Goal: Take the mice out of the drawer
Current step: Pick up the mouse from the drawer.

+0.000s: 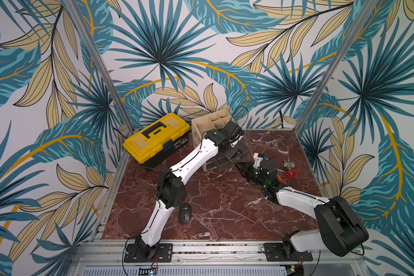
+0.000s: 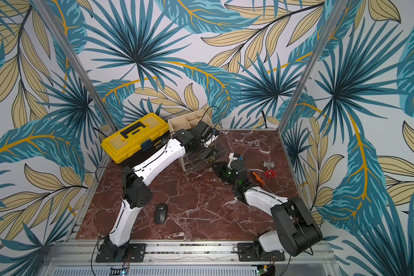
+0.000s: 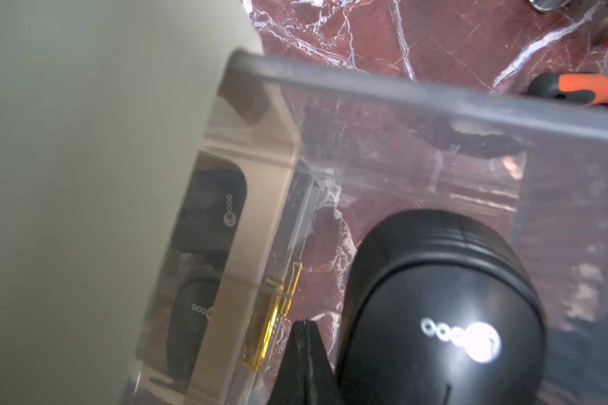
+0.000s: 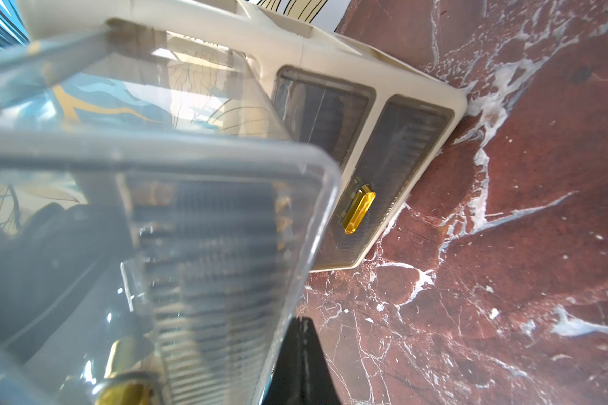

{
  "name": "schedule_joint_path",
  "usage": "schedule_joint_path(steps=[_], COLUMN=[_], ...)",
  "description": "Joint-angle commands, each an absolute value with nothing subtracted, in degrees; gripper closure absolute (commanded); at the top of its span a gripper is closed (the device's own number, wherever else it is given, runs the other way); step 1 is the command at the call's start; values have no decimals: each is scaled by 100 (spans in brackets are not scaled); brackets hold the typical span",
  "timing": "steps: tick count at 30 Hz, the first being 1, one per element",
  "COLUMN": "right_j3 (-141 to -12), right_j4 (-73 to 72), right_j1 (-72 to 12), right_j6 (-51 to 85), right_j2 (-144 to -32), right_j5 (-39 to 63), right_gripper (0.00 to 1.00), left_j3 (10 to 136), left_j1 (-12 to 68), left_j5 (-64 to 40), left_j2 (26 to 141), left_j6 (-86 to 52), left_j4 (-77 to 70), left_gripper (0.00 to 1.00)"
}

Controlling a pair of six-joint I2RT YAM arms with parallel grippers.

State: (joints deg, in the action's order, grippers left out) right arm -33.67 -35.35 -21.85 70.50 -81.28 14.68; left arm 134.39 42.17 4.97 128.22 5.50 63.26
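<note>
Left hand (image 3: 304,329), shut and empty, and right hand (image 4: 302,329), likewise shut, hang over a red marble table (image 1: 225,203) boxed in by leaf-print walls (image 1: 165,47); one mouse (image 3: 436,315) lies in the clear drawer (image 3: 418,94) just beside the left hand, another mouse (image 1: 185,213) sits out on the table

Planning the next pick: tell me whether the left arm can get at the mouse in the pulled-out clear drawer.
Probably yes. The left hand is shut right beside the mouse inside the clear drawer, whose top is open, and nothing shows between them. It would need to open first.
</note>
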Motion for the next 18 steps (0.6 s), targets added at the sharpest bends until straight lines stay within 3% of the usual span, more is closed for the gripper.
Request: schedule_joint_path(steps=[1,5,11,16,18], right_j3=[-3488,-3456,-3375,-3340,-3339], right_j4=[-3724,-3667,-3694,-3695,-3699], right_j1=[-2215,-2208,-2207,-2214,-2210], right_j6=[6987,6943,6926,6899,6891], right_j2=[-8157,-8144,-8133,-8113,-8108], right_j5=[1547,1531,1515,1534,1539], right_gripper=[100,100,100,100,100], left_j3=[13334,13355,13396,13501,13609], left_j1=[4207,4184,4159,4031,3987], left_j5=[185,44,-265,-1175,-1262], left_j2=[12364,12283,12225,12307,12402], left_j6=[633,600,610,863,955], left_j4=[6467,6318,6116,6274,6392], left_gripper=[100,96,73,51,47])
